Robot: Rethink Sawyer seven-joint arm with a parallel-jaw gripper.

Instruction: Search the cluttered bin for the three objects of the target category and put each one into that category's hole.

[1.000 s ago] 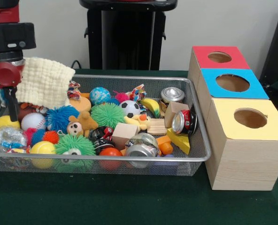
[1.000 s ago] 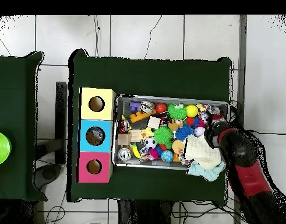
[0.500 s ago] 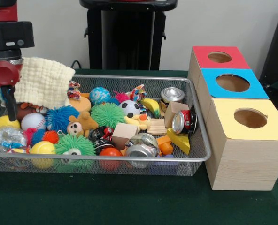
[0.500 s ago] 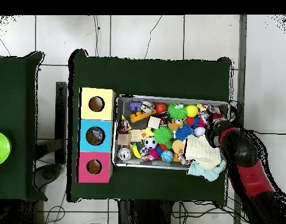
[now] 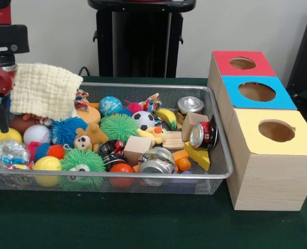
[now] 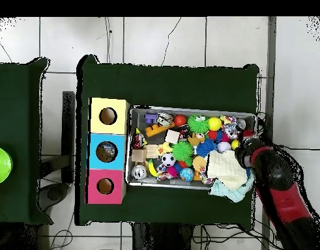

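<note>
The pincer (image 5: 3, 111) hangs at the bin's left end in the front view, a dark stem below a red knuckle; whether its tips are apart or together cannot be told. A cream cloth (image 5: 43, 91) hangs just beside it, draped over the bin's (image 5: 223, 155) far left corner.

Nearest the front rim lie a yellow ball (image 5: 47, 165), a green spiky ball (image 5: 82, 161), an orange ball (image 5: 122, 169) and a crushed silver can (image 5: 155, 162). Behind them sit a wood block (image 5: 137, 147), a teddy (image 5: 91, 136), a baseball (image 5: 36, 134) and a red can (image 5: 204, 135). Farther back are a soccer ball (image 5: 143, 120), a banana (image 5: 167, 117) and an upright can (image 5: 190, 105).

Right of the bin, on the green bench (image 5: 143, 223), stand three boxes touching in a row: yellow (image 5: 278, 150) nearest, blue (image 5: 257, 92), then red (image 5: 241, 63), each with a round hole on top.
</note>
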